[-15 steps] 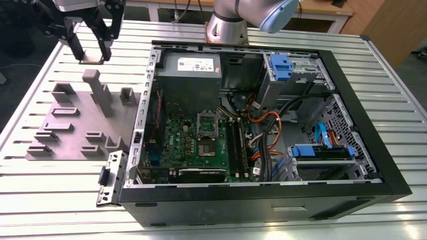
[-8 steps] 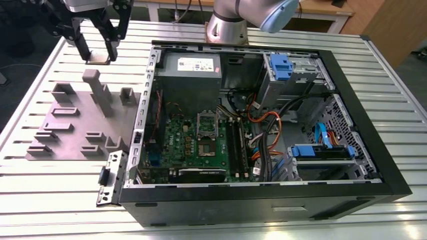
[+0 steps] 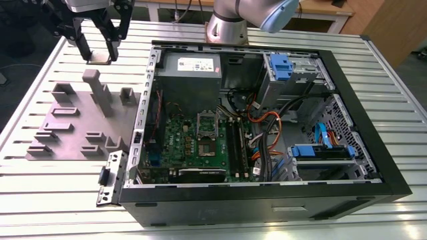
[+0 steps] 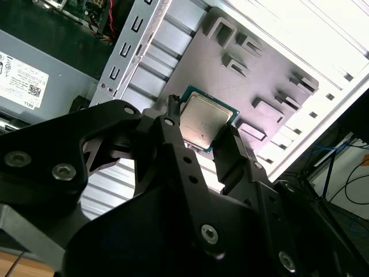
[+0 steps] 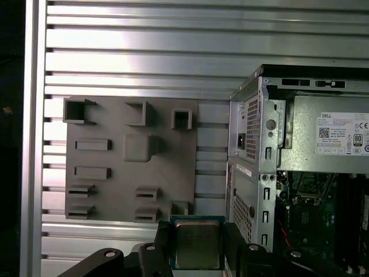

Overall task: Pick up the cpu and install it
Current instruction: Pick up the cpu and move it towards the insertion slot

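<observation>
The claw pinches the cpu by two opposite edges, so a jolt could twist it loose onto the worktop.

Robotics lab or test workshop. Evidence: slatted aluminium table of the machine-bench kind; robot arm base rising from the table behind the case; black gripper clamped on a cpu; desktop PC case lying open, with motherboard, power supply and wiring exposed; grey moulded tray with pockets and posts, on the table beside the case; pale wooden desk and wooden cabinet in the background; loose cables beyond the table's edge, in the second wrist view.
</observation>
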